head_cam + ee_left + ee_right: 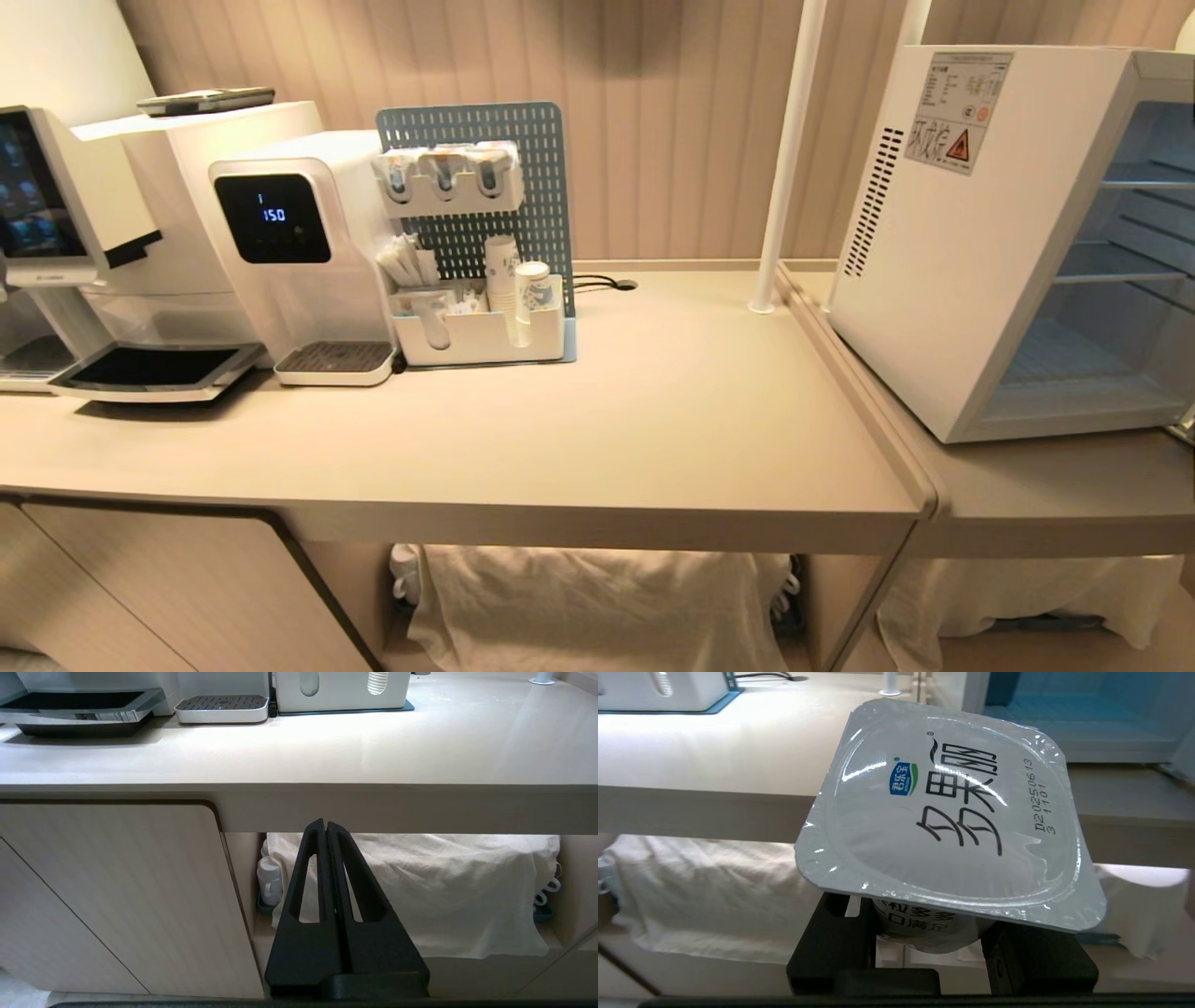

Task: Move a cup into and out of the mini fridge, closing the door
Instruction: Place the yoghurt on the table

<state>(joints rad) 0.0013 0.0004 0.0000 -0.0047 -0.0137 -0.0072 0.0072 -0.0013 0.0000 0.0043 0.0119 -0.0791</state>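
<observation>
**Cup held tight, fridge standing open**

My right gripper (924, 947) has its jaws closed on the cup (943, 812). I see the cup's shiny white lid with black writing on it, tilted a bit, and the gripper's black fingers pressing on the cup's body from both sides under the lid. The cup is held up in front of the counter's near edge, not resting on anything.

The mini fridge (943, 252) sits on the lower counter (1055, 495) on the right, with its warning sticker on the side. Its front is open and I can see the wire shelves inside. I cannot see the door in any view.

My left gripper (325, 828) has its jaws shut with nothing between them. It hangs low, in front of the main counter (653, 411), pointing at a white cloth (444, 891) on the shelf below.

Far on the left of the main counter stand a water dispenser (299, 243) with a black display, a coffee machine (103, 233), and a blue pegboard rack (485, 233) holding paper cups (532, 289).
</observation>
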